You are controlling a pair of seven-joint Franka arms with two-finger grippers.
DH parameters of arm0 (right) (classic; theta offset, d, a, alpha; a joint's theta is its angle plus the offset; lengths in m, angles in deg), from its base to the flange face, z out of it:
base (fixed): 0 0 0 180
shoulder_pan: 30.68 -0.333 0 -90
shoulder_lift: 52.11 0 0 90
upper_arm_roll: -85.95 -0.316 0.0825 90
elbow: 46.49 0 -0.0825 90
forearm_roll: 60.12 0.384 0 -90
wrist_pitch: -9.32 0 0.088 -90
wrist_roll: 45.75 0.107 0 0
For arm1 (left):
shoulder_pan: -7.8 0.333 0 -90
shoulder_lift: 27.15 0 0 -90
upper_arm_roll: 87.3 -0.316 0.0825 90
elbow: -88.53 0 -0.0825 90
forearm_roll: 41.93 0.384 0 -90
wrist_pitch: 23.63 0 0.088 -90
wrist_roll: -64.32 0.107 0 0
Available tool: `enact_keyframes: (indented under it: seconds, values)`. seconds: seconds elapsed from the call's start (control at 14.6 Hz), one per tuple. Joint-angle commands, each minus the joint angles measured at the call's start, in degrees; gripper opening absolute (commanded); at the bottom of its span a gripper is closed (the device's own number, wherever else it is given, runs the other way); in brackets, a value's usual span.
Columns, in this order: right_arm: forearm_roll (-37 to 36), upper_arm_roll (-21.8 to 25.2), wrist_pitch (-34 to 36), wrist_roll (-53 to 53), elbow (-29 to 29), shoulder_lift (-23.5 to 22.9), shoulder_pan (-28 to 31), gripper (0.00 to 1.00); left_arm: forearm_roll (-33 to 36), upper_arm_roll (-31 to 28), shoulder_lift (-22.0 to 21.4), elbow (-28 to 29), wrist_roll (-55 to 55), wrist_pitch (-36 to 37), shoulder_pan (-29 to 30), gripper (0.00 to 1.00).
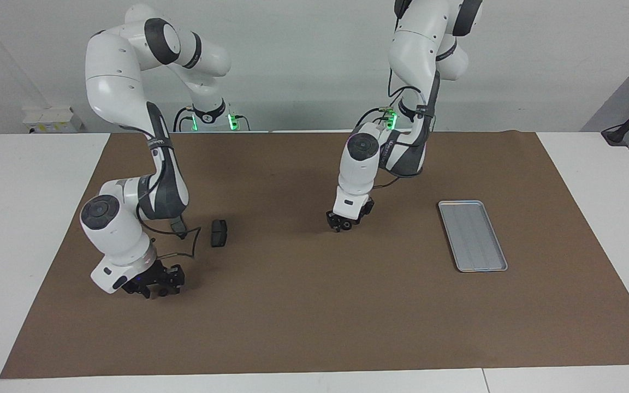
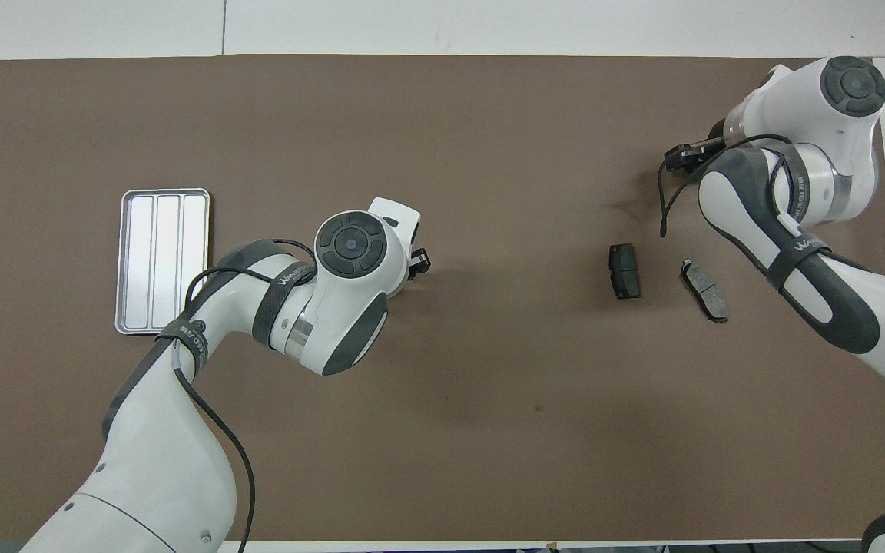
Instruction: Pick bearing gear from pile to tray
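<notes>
The silver-grey tray (image 1: 473, 234) (image 2: 164, 261) lies with nothing in it toward the left arm's end of the brown mat. Of the pile I see two dark grey pad-shaped plates: one (image 1: 219, 233) (image 2: 624, 270) lies flat, and the other (image 2: 704, 290) lies beside it, closer to the right arm. No bearing gear shows; it is hidden. My left gripper (image 1: 342, 224) (image 2: 417, 261) points down, low over the middle of the mat, between the tray and the plates. My right gripper (image 1: 153, 285) (image 2: 684, 157) hangs low over the mat at the right arm's end, apart from both plates.
The brown mat (image 1: 314, 327) covers most of the white table (image 1: 25, 218). A black cable (image 1: 191, 243) loops from the right arm down beside the nearest plate. A white box (image 1: 52, 117) sits at the table's edge by the right arm's base.
</notes>
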Motion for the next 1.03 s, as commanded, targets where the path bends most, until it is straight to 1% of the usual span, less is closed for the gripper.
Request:
enact_keyframes:
  seconds: [0.0,0.34,0.41,0.48,0.55,0.62,0.69,0.76,0.82,0.96]
  values:
    - [-2.52,-0.3,1.15,-0.39,-5.02,-3.97,0.02,0.74,0.48,-0.92,-1.55,2.42,-0.99,-1.97,-0.94,0.71]
    - [-2.18,-0.39,2.73,-0.3,-5.03,-3.97,0.02,0.71,0.48,-0.92,-1.73,3.64,-0.99,-3.11,-0.68,0.71]
    - [-2.0,-0.47,3.25,0.05,-5.03,-3.88,0.02,0.69,0.48,-0.92,-1.73,3.65,-0.99,-3.11,-0.68,0.68]
    - [-2.0,-0.47,3.78,0.75,-5.11,-3.8,-0.07,0.69,0.48,-0.92,-1.73,3.65,-0.99,-3.11,-0.76,0.62]
    - [-1.91,-0.47,4.22,1.02,-5.03,-3.71,-0.07,0.66,0.48,-1.01,-1.73,3.65,-0.99,-3.11,-0.77,0.5]
    - [-1.91,-0.47,4.22,1.11,-5.03,-3.71,-0.07,0.62,0.56,-1.01,-1.73,3.65,-0.99,-3.02,-0.85,0.32]
    - [-1.91,-0.47,4.22,1.11,-5.03,-3.71,-0.07,0.61,0.65,-1.01,-1.73,3.47,-0.99,-2.5,-0.85,0.14]
    - [-1.82,-0.47,4.22,1.11,-5.03,-3.62,-0.07,0.57,0.83,-1.1,-1.73,3.12,-0.99,-2.15,-0.85,0.07]
    - [-1.65,-0.47,4.22,1.11,-5.03,-3.53,-0.07,0.53,0.92,-1.1,-1.64,3.03,-0.99,-1.88,-0.85,0.03]
    - [-1.38,-0.47,4.05,1.11,-5.03,-3.53,0.02,0.4,1.09,-1.27,-1.82,1.81,-0.56,-0.31,-0.42,0.02]
